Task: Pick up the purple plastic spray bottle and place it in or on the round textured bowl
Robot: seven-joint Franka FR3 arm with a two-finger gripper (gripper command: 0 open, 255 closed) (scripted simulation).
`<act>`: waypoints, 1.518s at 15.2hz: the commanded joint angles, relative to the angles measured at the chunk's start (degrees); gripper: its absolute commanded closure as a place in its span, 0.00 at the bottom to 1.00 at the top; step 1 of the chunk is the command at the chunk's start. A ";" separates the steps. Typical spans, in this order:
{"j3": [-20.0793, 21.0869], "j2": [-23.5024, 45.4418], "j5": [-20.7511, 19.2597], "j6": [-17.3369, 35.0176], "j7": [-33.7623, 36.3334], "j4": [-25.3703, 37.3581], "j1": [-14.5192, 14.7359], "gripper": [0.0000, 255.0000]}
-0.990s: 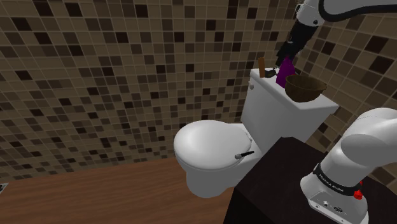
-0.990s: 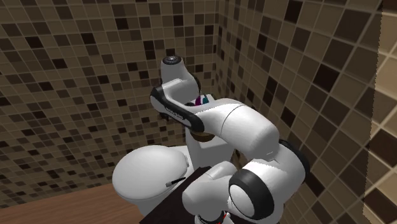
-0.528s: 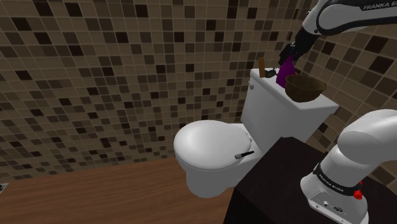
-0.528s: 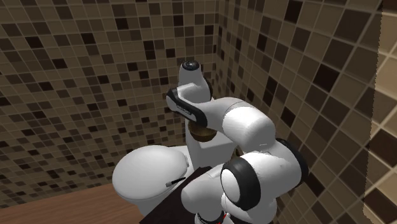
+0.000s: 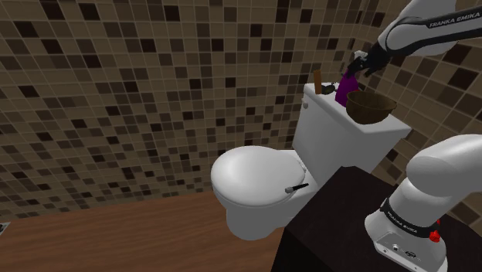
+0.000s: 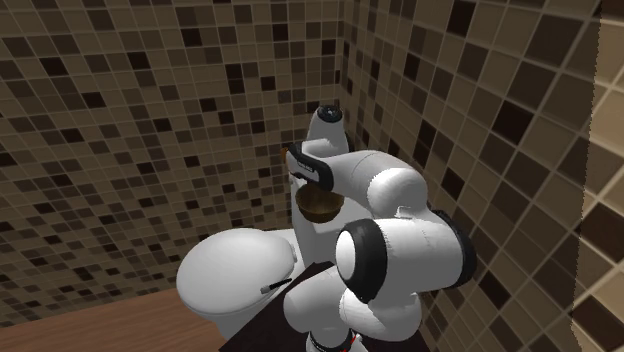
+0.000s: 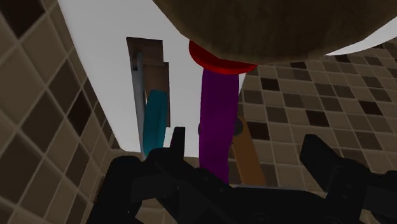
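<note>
Purple spray bottle (image 5: 347, 87) stands between parted jaws, beside brown bowl (image 5: 370, 107).

The words "FRANKA EMIKA" stand in pale capital letters on a dark band along the white arm's forearm (image 5: 452, 21), at the shoulder view's upper right. Lower down, at that view's lower right, a second dark band wraps the arm's base link (image 5: 403, 219) and carries a short line of pale lettering, too small to be read.
</note>
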 commanded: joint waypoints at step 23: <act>-3.73 7.24 0.71 9.47 -0.76 -0.83 1.12 1.00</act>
